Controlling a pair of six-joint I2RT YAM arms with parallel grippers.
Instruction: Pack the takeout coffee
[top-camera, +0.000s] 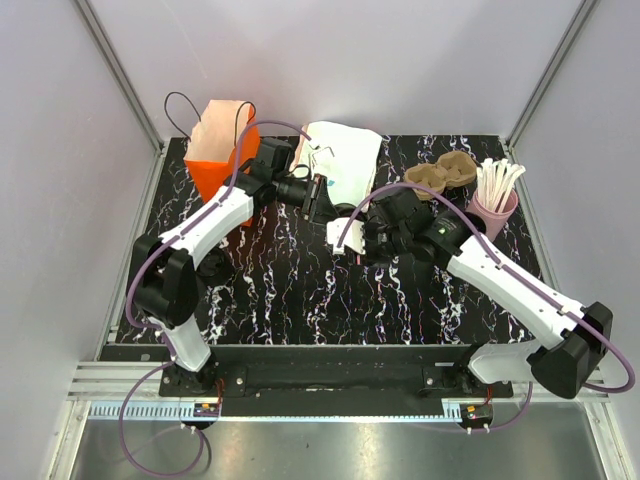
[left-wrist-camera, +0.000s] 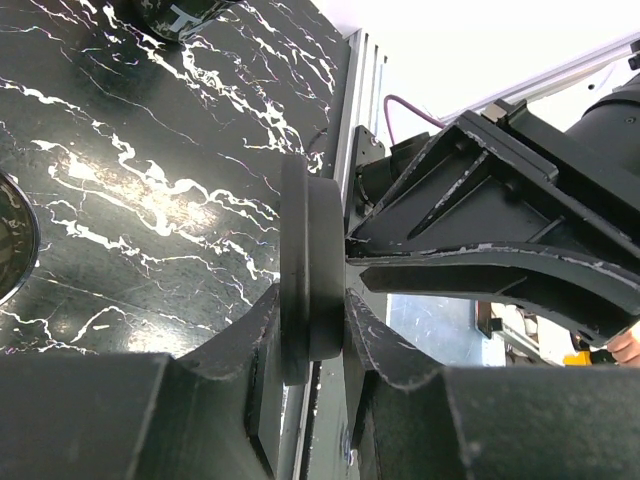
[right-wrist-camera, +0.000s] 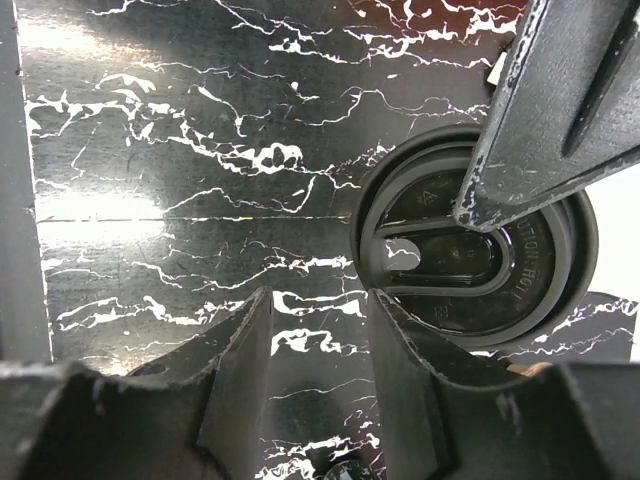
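My left gripper (top-camera: 322, 205) (left-wrist-camera: 312, 310) is shut on a flat round black lid (left-wrist-camera: 310, 250), held on edge above the table's middle. The same lid (right-wrist-camera: 470, 260) shows face-on in the right wrist view, with a left finger (right-wrist-camera: 550, 110) across it. My right gripper (top-camera: 375, 235) (right-wrist-camera: 315, 320) is open and empty, just right of the lid and facing it. A round dark rim (left-wrist-camera: 8, 240) at the left edge of the left wrist view may be the black coffee cup; I cannot tell. The cup does not stand out in the top view.
An orange paper bag (top-camera: 215, 150) stands at the back left, with a white bag (top-camera: 345, 155) beside it. A brown cardboard cup carrier (top-camera: 442, 175) and a pink cup of white sticks (top-camera: 495, 205) are at the back right. The tabletop (top-camera: 290, 290) is black marble.
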